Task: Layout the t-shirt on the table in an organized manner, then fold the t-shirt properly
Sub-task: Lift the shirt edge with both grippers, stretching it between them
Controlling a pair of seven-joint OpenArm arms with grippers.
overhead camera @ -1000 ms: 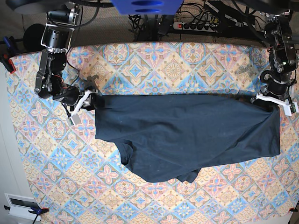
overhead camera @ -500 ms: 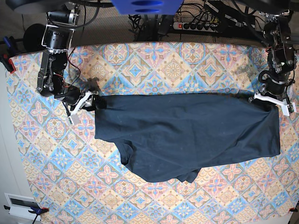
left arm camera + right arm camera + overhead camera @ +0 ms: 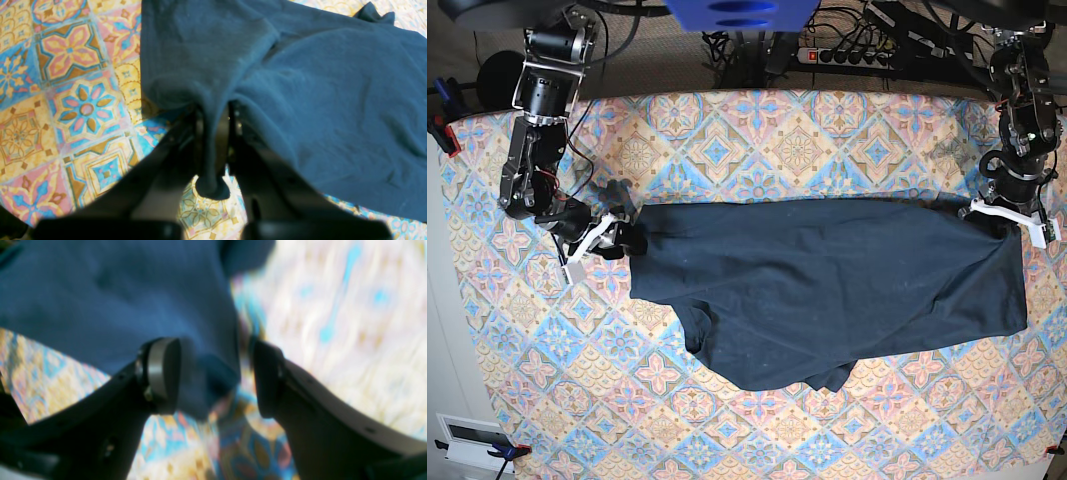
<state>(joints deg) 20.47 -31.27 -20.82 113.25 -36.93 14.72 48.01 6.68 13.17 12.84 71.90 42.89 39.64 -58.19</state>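
The dark navy t-shirt point(image 3: 827, 290) lies spread across the middle of the patterned table point(image 3: 757, 130), its lower edge bunched into a rounded point. My left gripper point(image 3: 1005, 215) holds the shirt's upper right corner. In the left wrist view this gripper point(image 3: 215, 140) is shut on a pinched fold of the t-shirt point(image 3: 317, 100). My right gripper point(image 3: 622, 240) sits at the shirt's upper left corner. The blurred right wrist view shows this gripper point(image 3: 213, 376) open, with the loose corner of the t-shirt point(image 3: 116, 300) lying between the fingers point(image 3: 163, 373).
A power strip point(image 3: 857, 55) with tangled cables lies behind the table's far edge. Red clamps point(image 3: 447, 135) grip the cloth at the left edge. A white box point(image 3: 472, 440) sits off the near left corner.
My right gripper has opened wider at the shirt's left corner, then shifted a little toward the near left. The left gripper has kept its grip and barely moved.
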